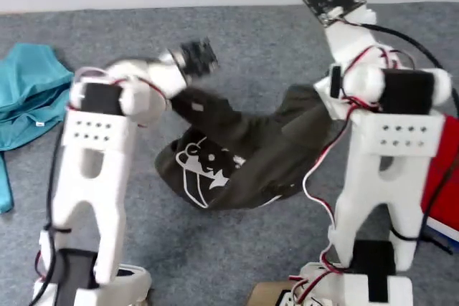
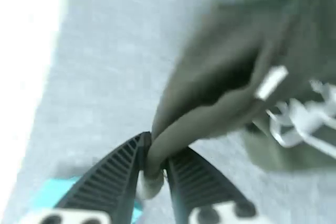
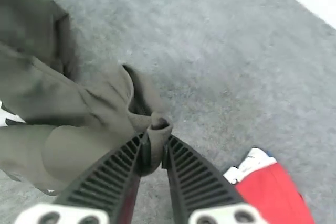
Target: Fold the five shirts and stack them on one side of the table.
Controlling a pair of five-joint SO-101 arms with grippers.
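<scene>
1. While clenched on a rolled edge of the dark shirt, tilted down over the grey table at the left gripper, with cloth pinched between both ribbed fingers.
2. Clamped likewise at the right gripper: a bunched corner of the same shirt, squeezed between the tips.
3. From the high view, bent forward and inward at the left arm and the right arm, 1 on each side of the shirt.
4. Slung crumpled between the 2 grips, with the white print facing up, mid-table.
5. Toward the left table edge, a crumpled teal shirt, well apart from the dark one.
6. At the right edge, just beside the right arm, a red shirt.
7. Grey surface showing behind the dark shirt up to the far edge, and in front between the 2 arm bases.
</scene>
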